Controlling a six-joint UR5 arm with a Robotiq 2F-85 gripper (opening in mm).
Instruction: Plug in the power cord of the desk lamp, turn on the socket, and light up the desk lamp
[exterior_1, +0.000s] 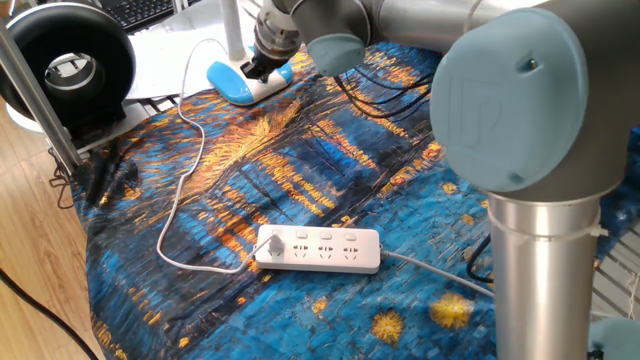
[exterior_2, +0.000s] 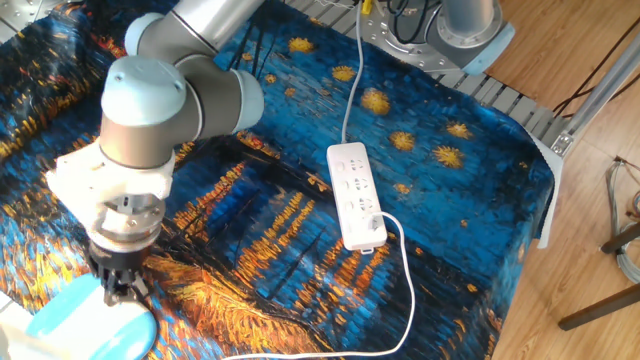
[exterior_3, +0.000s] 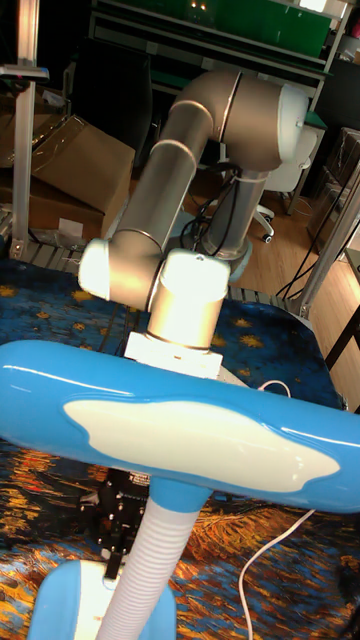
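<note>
The desk lamp has a light-blue and white base at the cloth's far edge, also seen in the other fixed view. Its blue head and ribbed white stem fill the tall view. My gripper points down at the base's white top, fingers together and holding nothing. The power cord runs from the lamp to a white plug seated in the end outlet of the socket, a long white strip. I cannot tell whether the lamp is lit.
A black ring-shaped device stands at the far left behind a metal post. Black cables lie on the starry blue cloth behind the arm. The strip's thicker cable leads right, past the arm's base column.
</note>
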